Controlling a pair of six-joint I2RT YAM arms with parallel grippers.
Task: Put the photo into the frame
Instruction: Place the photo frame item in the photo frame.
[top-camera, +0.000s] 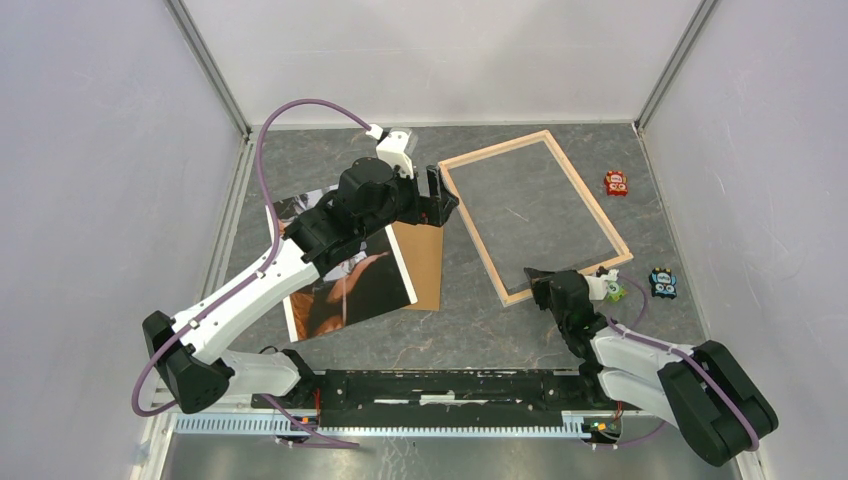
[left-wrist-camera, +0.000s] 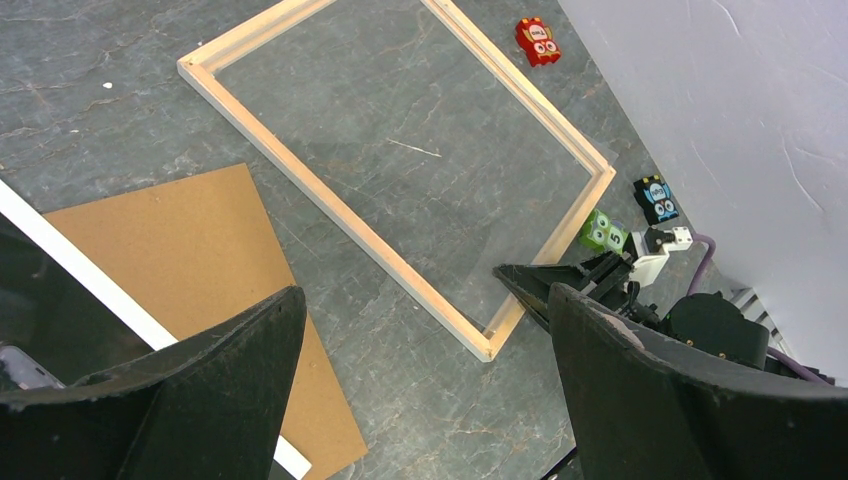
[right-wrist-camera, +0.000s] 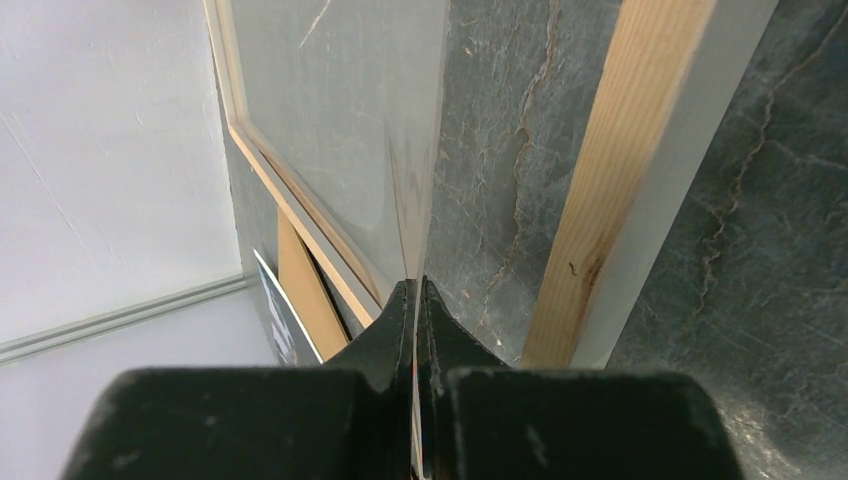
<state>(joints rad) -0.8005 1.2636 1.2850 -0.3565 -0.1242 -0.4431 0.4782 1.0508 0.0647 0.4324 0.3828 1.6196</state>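
Note:
The pale wood frame (top-camera: 588, 195) lies flat at the back right, and shows in the left wrist view (left-wrist-camera: 335, 205) and the right wrist view (right-wrist-camera: 610, 180). My right gripper (top-camera: 530, 275) is at its near corner, shut (right-wrist-camera: 417, 285) on the edge of a thin clear pane (right-wrist-camera: 340, 120) that reaches over the frame opening. The photo (top-camera: 350, 285), a dark print with a white border, lies at centre left, partly under my left arm. My left gripper (top-camera: 445, 195) is open and empty (left-wrist-camera: 425, 300), above the table between the backing board and the frame.
A brown backing board (top-camera: 425, 260) lies beside the photo, partly under it (left-wrist-camera: 190, 250). Small toy blocks sit at the right: red (top-camera: 616, 183), blue (top-camera: 662, 283) and green (top-camera: 613, 291). Walls enclose the table on three sides.

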